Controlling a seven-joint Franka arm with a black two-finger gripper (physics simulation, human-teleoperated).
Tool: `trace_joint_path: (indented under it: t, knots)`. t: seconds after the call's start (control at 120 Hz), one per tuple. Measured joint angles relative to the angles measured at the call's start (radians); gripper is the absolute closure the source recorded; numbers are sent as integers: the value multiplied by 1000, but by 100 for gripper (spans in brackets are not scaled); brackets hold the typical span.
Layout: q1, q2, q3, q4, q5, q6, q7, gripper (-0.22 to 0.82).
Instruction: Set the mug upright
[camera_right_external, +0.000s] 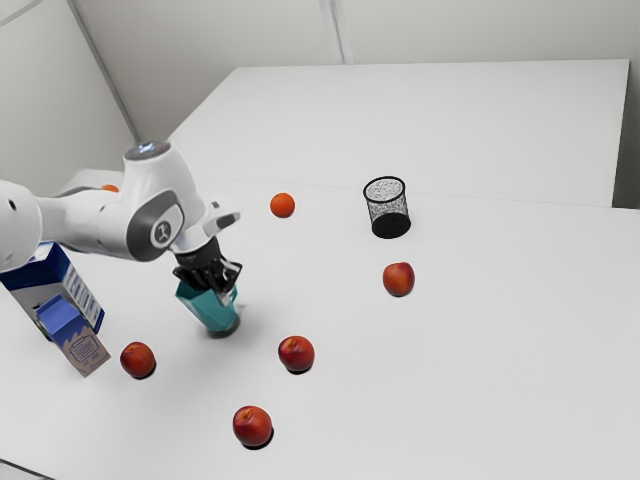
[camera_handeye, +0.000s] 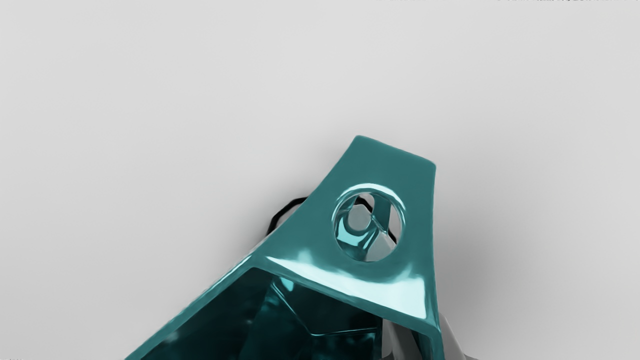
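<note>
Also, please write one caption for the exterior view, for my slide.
Black gripper at the rim of a tilted teal mug, on a white table with scattered fruit.

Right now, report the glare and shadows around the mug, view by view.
Exterior view: a dark, soft-edged shadow under the mug on the table. Wrist view: white glare near the mug's round hole, a dark interior, a soft grey shadow beside it.
</note>
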Motion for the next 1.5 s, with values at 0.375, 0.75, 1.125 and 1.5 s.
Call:
trace_joint_path:
  t: [0.375,0.75,1.125,1.5]
  knots:
    - [-34,50,12,-8,-3,59,-94,70]
    - [-51,53,13,2,-15,60,-87,13]
    - [-24,44,14,24,-21,59,-66,2]
    - [7,22,14,27,-60,45,-50,0]
